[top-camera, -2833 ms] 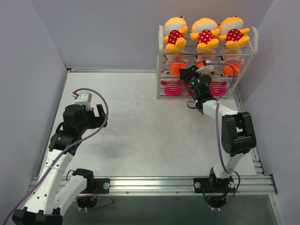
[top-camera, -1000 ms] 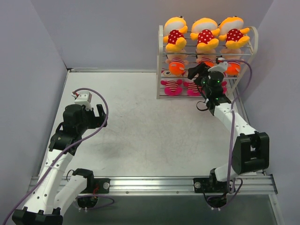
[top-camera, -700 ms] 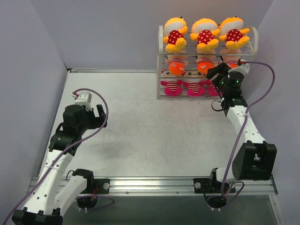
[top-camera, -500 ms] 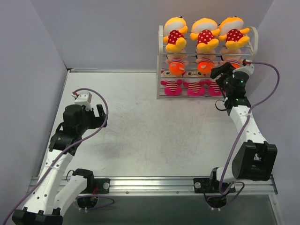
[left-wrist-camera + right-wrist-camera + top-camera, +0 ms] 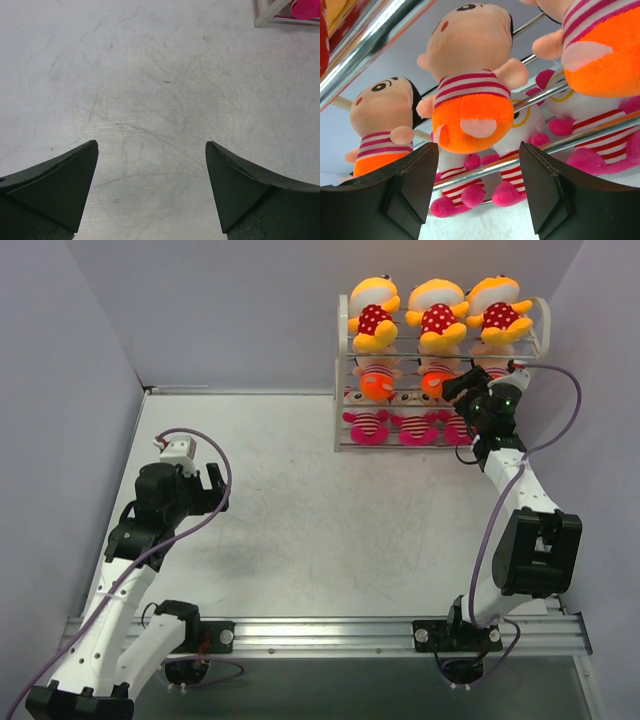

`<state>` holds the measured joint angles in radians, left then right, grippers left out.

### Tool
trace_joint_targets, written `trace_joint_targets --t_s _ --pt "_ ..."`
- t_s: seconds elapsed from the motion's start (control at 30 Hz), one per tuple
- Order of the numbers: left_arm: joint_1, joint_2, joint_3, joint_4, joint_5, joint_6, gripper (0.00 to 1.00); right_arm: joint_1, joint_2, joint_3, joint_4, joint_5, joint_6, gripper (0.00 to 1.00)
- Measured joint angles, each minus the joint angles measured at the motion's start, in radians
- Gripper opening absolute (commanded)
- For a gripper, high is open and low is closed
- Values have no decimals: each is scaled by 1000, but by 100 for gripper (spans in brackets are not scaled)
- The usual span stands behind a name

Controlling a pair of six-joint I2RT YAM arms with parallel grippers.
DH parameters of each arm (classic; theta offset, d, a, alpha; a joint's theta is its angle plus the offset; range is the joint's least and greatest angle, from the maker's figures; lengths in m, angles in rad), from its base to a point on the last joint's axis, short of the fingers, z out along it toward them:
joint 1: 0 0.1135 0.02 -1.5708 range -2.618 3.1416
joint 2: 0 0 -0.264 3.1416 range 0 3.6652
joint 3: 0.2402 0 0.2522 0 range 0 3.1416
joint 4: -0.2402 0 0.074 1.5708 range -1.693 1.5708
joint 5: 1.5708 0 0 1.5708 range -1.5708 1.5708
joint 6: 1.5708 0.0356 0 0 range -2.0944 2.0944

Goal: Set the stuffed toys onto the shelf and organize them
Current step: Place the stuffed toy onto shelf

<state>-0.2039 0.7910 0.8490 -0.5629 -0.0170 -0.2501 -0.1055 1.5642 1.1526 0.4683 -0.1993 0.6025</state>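
All 9 stuffed toys (image 5: pixel 437 320) sit on the shelf (image 5: pixel 343 340): 3 yellow dolls (image 5: pixel 374 320) on top, 3 peach dolls (image 5: pixel 470 100) in the middle and 3 pink-striped dolls (image 5: pixel 368 424) at the bottom. The right jaws are apart and hold nothing. They are close in front of the shelf's middle row, near its right end. The job looks almost done. If a doll needs a nudge, go slow, push its soft orange bottom and keep off the thin rods (image 5: pixel 560 142). The rods and the doll next door are in the way. The left jaws are wide apart over the table (image 5: pixel 150 75), far left of the shelf.
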Motion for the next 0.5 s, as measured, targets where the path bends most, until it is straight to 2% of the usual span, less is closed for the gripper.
trace_joint_targets --t_s 0.5 --pt "0 6 0 0 0 0 97 0 105 42 60 0 34 64"
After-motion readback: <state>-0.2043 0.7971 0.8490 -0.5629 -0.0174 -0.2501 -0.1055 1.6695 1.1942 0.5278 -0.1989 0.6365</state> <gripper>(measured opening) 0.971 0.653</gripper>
